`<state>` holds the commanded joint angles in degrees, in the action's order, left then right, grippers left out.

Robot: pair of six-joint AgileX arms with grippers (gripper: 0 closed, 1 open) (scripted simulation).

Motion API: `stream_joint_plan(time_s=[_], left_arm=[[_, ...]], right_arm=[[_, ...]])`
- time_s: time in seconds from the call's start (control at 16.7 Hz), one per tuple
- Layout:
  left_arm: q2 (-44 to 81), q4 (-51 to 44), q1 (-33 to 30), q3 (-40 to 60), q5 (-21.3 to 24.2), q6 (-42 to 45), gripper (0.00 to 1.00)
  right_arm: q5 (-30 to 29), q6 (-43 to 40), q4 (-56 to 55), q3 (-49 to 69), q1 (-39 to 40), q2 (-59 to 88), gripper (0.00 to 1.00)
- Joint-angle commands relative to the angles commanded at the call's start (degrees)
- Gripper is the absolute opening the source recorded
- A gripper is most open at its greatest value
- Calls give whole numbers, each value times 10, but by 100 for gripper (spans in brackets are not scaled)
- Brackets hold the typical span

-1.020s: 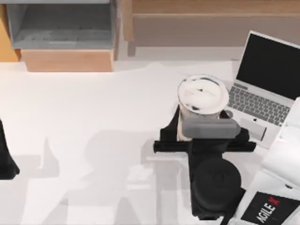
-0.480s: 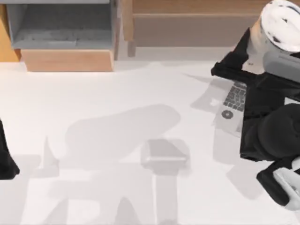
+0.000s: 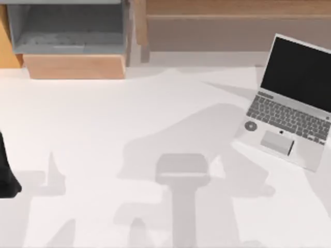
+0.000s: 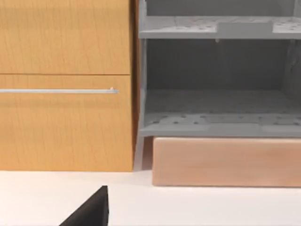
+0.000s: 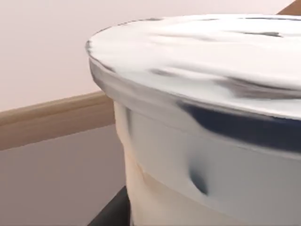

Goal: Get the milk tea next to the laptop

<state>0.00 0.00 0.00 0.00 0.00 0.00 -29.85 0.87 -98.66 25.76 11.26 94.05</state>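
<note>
Top view: laptop [image 3: 291, 101] open far right, grey shelf unit [image 3: 67, 28] far left, left arm [image 3: 6, 173] parked at left edge. Right wrist view: milk tea [image 5: 207, 122] close up; finger state on either gripper can't be told.

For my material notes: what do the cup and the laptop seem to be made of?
Cup: probably thin clear plastic, glossy, with a dent in its wall and a shiny film-like white seal. Laptop: looks like matte silver-grey metal or plastic, with a smooth black screen; which one is unclear.
</note>
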Motion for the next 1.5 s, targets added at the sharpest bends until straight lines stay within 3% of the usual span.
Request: stream_joint_plan(time_s=[0.42,0.78,1.02,1.5], left_arm=[[0,0,0,0,0,0,100],[0,0,0,0,0,0,100],[0,0,0,0,0,0,100],[0,0,0,0,0,0,100]], right_arm=[[266,-5,46,-39,-207,31,0],[464,-6,103,-52,-304,106,0],[512,-6,119,-54,-320,131,0],[511,-4,114,-51,-318,131,0]])
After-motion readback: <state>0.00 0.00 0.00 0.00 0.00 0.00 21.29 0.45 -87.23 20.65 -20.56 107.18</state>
